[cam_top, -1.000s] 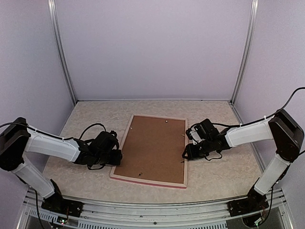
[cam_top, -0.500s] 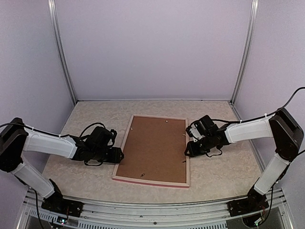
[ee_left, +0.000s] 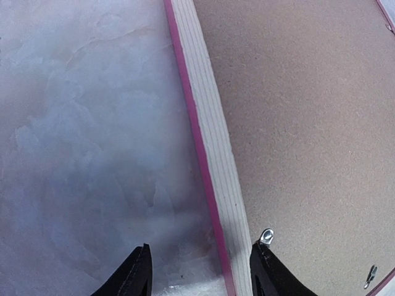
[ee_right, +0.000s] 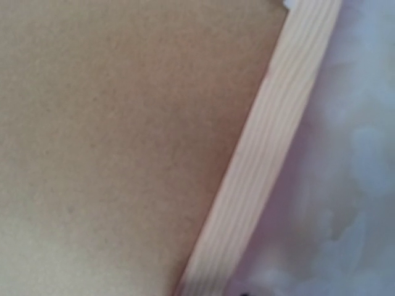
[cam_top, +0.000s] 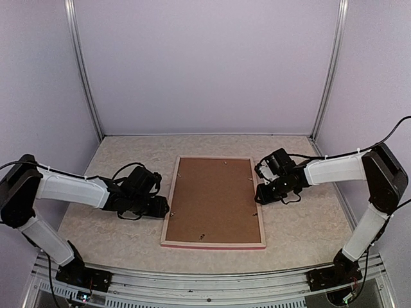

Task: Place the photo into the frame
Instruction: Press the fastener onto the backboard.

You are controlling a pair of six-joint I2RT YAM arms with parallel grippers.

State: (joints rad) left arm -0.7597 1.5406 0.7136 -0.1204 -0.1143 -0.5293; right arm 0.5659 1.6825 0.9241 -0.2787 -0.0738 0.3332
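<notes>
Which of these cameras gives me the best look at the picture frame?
The top external view: it shows the whole frame lying back-up on the table, brown backing board inside. The left wrist view shows only one pale rail with its pink edge; the right wrist view, a blurred stretch of rail.

Thin pale-wood picture frame (cam_top: 212,244) with pink edge, lying back up, has swung round: its near edge slid toward the lower right, so it now sits square instead of skewed. Both arms shifted with it: left gripper (cam_top: 165,206) moved right and slightly up, right gripper (cam_top: 259,194) moved up and right.
</notes>
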